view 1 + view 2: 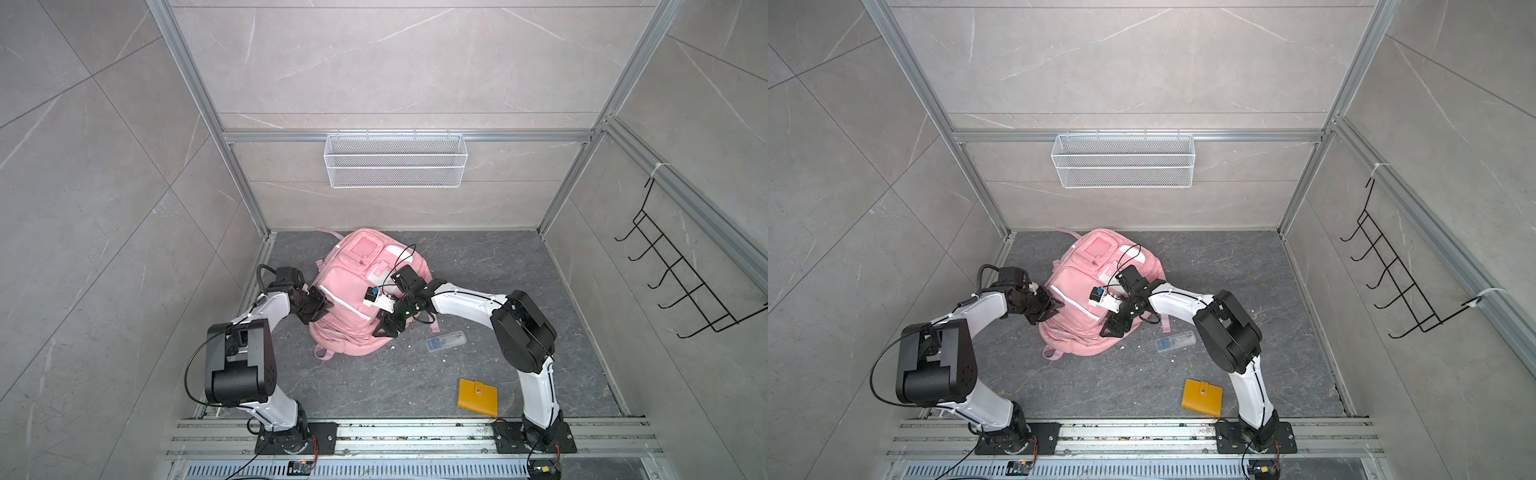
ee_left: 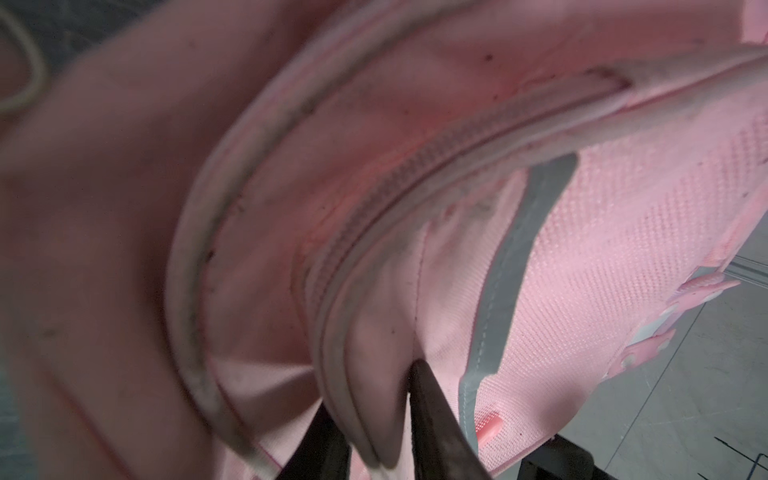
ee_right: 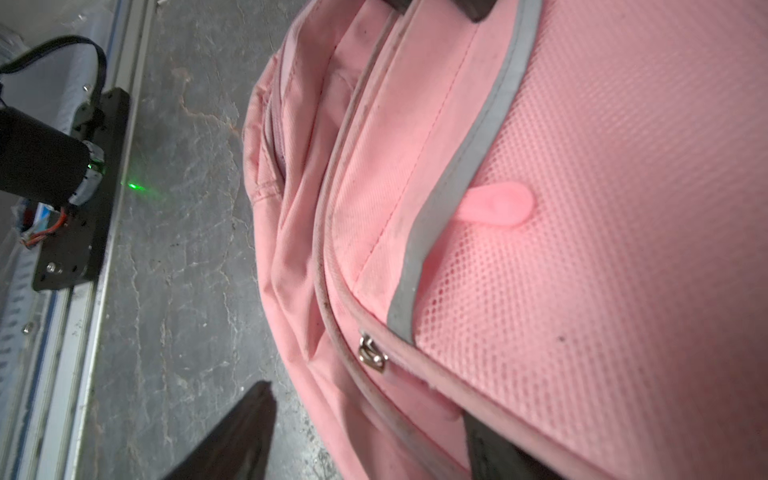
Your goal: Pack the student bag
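Left wrist: left gripper [image 2: 374, 399] narrow around student bag [image 2: 602, 249], seemingly; right gripper [image 3: 365, 407] wide.

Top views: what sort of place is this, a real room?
Probably a robot test cell, not a home: aluminium frame, tile-look wall panels, left arm and right arm bolted to a base rail.
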You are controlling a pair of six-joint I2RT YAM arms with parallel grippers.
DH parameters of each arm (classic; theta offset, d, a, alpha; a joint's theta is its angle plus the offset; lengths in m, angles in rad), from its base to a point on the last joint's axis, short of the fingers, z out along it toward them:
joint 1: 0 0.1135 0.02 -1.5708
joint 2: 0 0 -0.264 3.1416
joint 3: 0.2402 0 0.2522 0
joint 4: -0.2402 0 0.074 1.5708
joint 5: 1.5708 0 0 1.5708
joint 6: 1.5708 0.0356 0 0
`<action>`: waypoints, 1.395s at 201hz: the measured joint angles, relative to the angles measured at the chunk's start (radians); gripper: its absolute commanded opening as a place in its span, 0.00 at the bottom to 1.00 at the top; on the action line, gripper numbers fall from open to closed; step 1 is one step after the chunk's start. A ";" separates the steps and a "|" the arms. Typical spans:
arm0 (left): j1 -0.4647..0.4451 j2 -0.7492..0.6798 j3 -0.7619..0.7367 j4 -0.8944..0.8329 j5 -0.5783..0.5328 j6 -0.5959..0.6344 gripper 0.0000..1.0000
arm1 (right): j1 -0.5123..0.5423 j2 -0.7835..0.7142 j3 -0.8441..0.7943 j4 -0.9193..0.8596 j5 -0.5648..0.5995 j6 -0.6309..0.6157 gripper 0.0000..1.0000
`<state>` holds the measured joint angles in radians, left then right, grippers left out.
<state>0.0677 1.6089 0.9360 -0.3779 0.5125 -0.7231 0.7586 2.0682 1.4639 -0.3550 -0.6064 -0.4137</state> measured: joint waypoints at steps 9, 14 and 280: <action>0.000 0.000 -0.003 0.006 0.005 -0.005 0.25 | 0.005 0.000 -0.004 0.004 0.012 -0.008 0.51; 0.000 -0.001 -0.005 0.011 0.007 -0.007 0.24 | 0.008 0.000 -0.006 0.005 0.019 -0.003 0.48; -0.177 0.206 0.533 -0.280 -0.180 0.367 0.65 | -0.098 -0.245 -0.215 -0.045 0.428 0.431 0.00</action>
<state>-0.1093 1.8149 1.4689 -0.6575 0.3325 -0.3561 0.6605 1.8229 1.2488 -0.4000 -0.1783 0.0177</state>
